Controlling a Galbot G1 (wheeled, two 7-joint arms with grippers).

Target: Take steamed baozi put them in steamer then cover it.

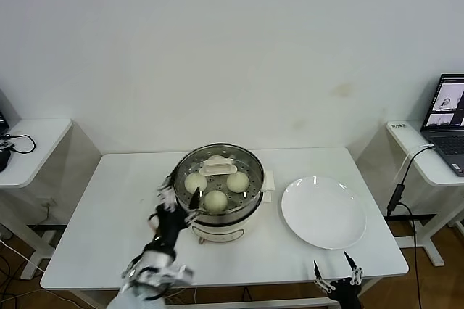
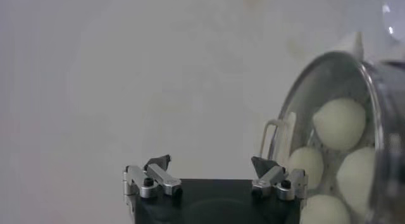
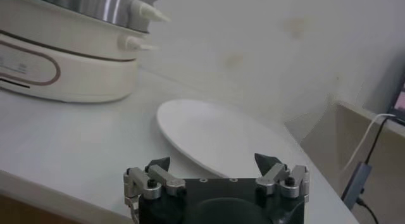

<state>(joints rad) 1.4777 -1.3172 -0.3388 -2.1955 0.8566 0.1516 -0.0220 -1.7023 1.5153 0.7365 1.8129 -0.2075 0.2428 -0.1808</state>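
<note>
The steamer [image 1: 217, 215] stands mid-table on its cream-white base. The clear glass cover, with its cream-white handle [image 1: 216, 167], lies on top of it. Steamed baozi [image 1: 215, 200] show through the glass, three plainly and one partly under the handle. My left gripper [image 1: 181, 204] is open and empty beside the steamer's front-left rim. In the left wrist view the gripper [image 2: 212, 163] is open, with the steamer [image 2: 354, 67] and baozi [image 2: 340, 122] to one side of it. My right gripper [image 1: 337, 276] is open and empty at the table's front edge.
A flat white plate [image 1: 323, 212] lies to the right of the steamer, and it also shows in the right wrist view [image 3: 215, 133] ahead of the right gripper [image 3: 212, 163]. A laptop [image 1: 448, 122] sits on a side table at the right, and cables lie on another at the left.
</note>
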